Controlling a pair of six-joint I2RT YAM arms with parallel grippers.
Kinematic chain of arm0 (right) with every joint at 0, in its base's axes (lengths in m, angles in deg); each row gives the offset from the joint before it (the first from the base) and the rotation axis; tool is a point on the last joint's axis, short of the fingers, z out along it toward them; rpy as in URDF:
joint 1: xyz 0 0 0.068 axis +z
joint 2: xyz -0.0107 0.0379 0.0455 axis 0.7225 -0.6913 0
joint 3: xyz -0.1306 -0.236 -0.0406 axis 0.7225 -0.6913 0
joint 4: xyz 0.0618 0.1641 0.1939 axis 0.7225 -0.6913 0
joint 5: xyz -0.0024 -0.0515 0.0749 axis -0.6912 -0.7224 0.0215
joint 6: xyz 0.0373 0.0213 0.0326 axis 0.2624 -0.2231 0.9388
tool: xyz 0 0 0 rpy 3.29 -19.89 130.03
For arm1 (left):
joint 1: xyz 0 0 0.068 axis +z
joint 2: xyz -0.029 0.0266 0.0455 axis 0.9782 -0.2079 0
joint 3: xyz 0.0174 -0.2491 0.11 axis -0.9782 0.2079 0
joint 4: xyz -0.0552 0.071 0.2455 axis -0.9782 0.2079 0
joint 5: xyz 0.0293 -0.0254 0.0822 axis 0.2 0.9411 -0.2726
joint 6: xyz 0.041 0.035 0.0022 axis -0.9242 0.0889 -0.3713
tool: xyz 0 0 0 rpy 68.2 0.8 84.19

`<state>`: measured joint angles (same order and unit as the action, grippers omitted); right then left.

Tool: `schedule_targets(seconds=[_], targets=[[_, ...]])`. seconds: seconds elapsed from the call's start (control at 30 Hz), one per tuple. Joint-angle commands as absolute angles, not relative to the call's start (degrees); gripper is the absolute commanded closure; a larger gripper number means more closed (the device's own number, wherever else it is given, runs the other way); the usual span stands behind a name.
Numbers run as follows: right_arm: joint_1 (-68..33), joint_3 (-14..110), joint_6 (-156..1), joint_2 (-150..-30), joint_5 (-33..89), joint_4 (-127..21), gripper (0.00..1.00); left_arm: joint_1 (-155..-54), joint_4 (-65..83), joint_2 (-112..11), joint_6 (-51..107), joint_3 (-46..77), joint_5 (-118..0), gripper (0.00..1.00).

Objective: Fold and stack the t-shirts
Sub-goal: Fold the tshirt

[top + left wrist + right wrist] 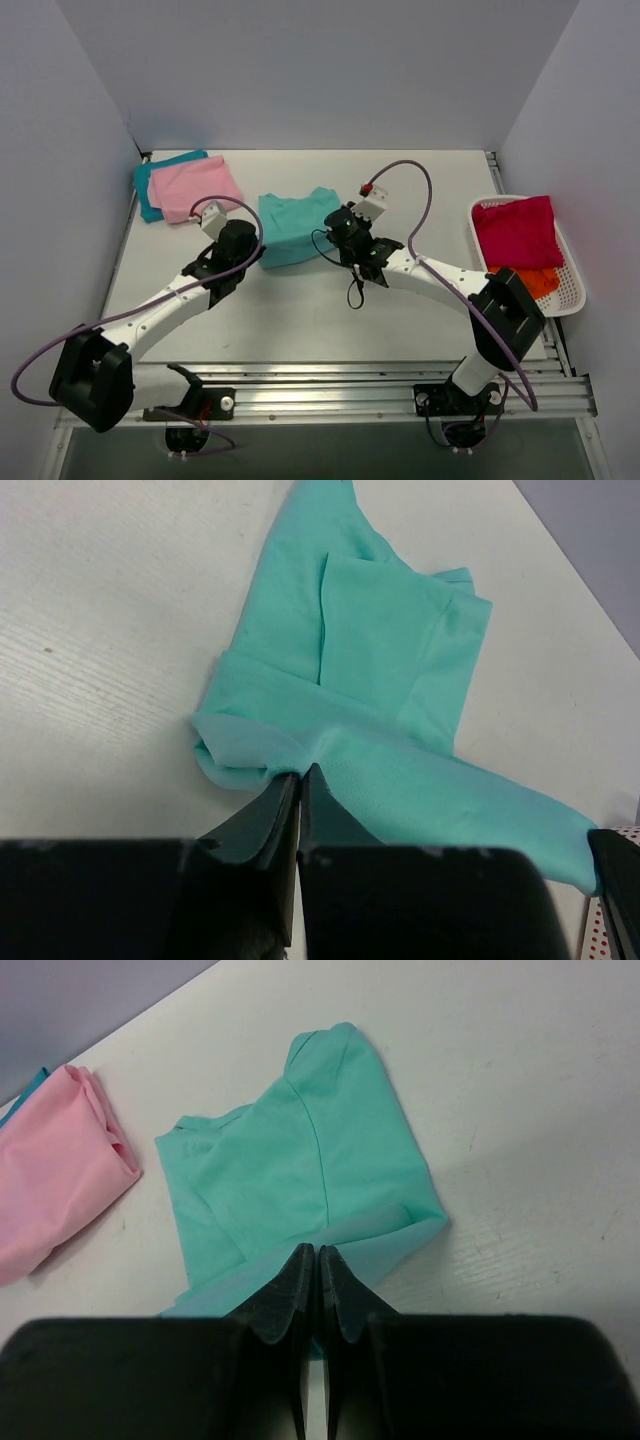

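We hold the mint green tee (296,228), lying mid-way across the desk (300,320), by its near edge. Our left gripper (300,773) and right gripper (311,1250) are each clamped tight on that hem, one per end, probably so the fold goes over evenly. The pink tee (200,188) lies folded at far left. The desk is matte white, enclosed by plain pale walls.

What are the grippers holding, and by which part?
The mint green t-shirt: the left gripper pinches its left side, the right gripper its right side.
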<state>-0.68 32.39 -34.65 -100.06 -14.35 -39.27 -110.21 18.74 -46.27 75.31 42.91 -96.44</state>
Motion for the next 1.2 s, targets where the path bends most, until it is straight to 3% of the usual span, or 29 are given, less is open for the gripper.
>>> schedule_targets(seconds=[0.0,0.63,1.17], targets=[[-2.14,36.16,-36.04,-101.03,-15.66,-38.32,1.0,-107.55,13.35,-49.19,72.38,38.54,-93.41,0.92],[-9.43,45.83,-39.03,-109.64,-7.75,-36.12,1.0,-101.2,10.79,-66.16,65.7,21.66,-83.03,0.94],[-11.63,51.81,-40.7,-111.32,-5.11,-35.94,1.0,-99.54,13.78,-70.12,63.24,12.78,-80.48,0.94]])
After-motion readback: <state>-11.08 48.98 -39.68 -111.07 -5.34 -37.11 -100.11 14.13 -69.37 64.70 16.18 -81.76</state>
